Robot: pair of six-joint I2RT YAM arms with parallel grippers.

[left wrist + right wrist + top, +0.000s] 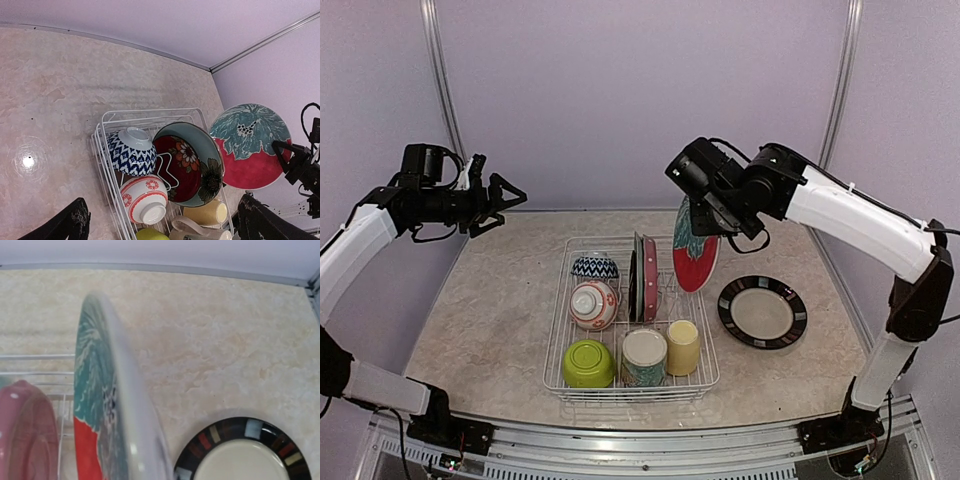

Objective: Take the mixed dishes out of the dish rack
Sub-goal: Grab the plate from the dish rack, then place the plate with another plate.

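Note:
The white wire dish rack (pixel 556 340) holds a blue zigzag bowl (pixel 594 267), a red-white bowl (pixel 593 305), a lime green bowl (pixel 588 363), a cream-teal mug (pixel 644 357), a yellow cup (pixel 682 347) and upright plates (pixel 643 278). My right gripper (pixel 706 210) is shut on the top rim of a red and teal plate (pixel 695 255), which hangs upright just right of the rack; the right wrist view shows it edge-on (pixel 112 405), and my fingers do not show there. My left gripper (pixel 510 205) is open and empty, raised high at the far left. In the left wrist view its dark fingers (pixel 70 225) frame the rack (pixel 102 150).
A dark-rimmed plate (pixel 762 312) with a cream centre lies flat on the table right of the rack, below the held plate; it also shows in the right wrist view (pixel 250 455). A pink plate (pixel 25 435) stands in the rack. Purple walls close the back and sides.

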